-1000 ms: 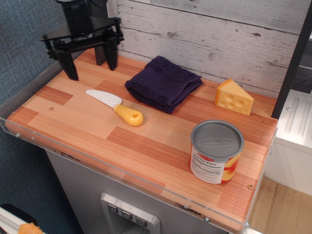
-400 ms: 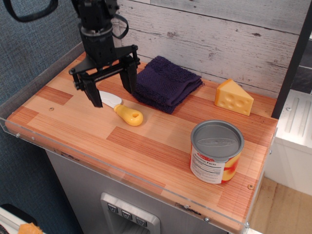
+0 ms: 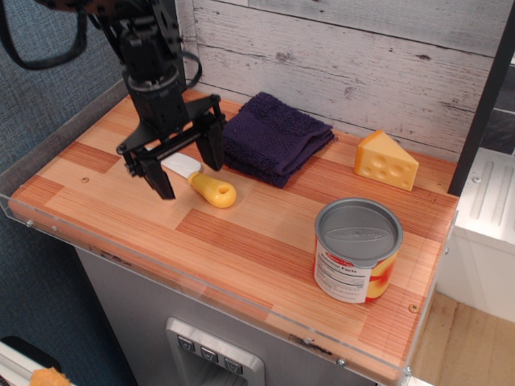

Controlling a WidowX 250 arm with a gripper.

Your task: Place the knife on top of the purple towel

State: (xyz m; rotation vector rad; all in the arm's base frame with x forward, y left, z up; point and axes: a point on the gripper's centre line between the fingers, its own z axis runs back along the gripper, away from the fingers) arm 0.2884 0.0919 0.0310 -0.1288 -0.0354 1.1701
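The knife (image 3: 205,185) lies flat on the wooden counter, yellow-orange handle pointing right, white blade partly hidden behind my gripper. The purple towel (image 3: 273,138) lies folded just behind and right of it, near the back wall. My black gripper (image 3: 187,165) is open and straddles the knife: one finger stands in front of the blade on the left, the other behind it by the towel's left edge. It holds nothing.
A yellow cheese wedge (image 3: 385,160) sits at the back right. A tin can (image 3: 356,250) stands at the front right. A clear acrylic rim (image 3: 121,261) runs along the counter's front and right edges. A white plank wall (image 3: 346,64) stands behind.
My gripper came from the back left corner to over the knife, dropped lower, and in the last moment shifted slightly forward, still open.
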